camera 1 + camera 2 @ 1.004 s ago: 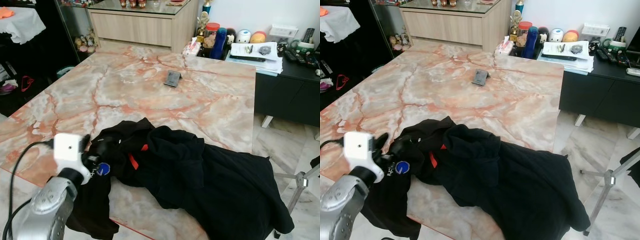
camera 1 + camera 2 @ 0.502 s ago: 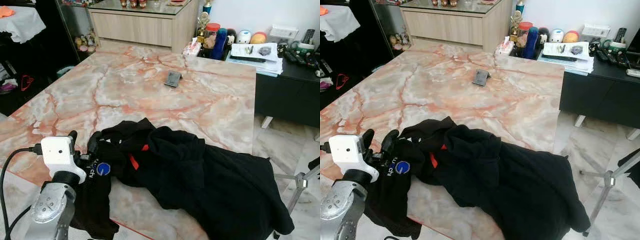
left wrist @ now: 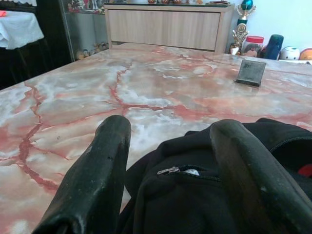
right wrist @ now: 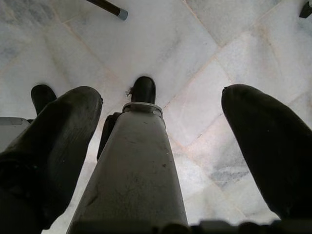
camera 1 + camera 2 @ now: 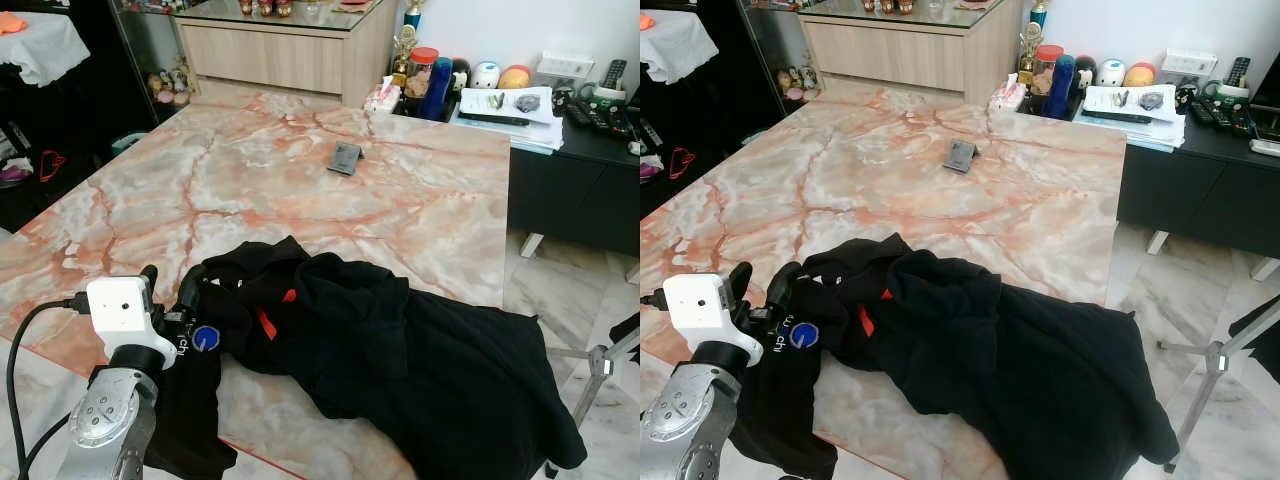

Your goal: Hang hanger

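A black jacket [image 5: 400,350] lies crumpled on the near part of the pink marble table [image 5: 300,190], and part of it hangs over the front edge. A red strip [image 5: 265,322] shows inside its collar and a round blue logo [image 5: 206,338] on the left sleeve. My left gripper [image 5: 170,283] stands open at the jacket's left end. In the left wrist view its fingers [image 3: 105,161] straddle the zipped collar [image 3: 195,165] without closing on it. My right gripper [image 4: 163,97] hangs open over the tiled floor [image 4: 195,39].
A small dark grey object [image 5: 345,157] stands mid-table. Bottles and jars [image 5: 430,80] crowd the far corner. A black desk [image 5: 580,150] with papers and remotes is at the right, and a tripod leg [image 5: 600,365] stands on the floor. A red hanger-like shape [image 5: 50,165] lies far left.
My left gripper has drawn back a little to the left. The jacket lies as before.
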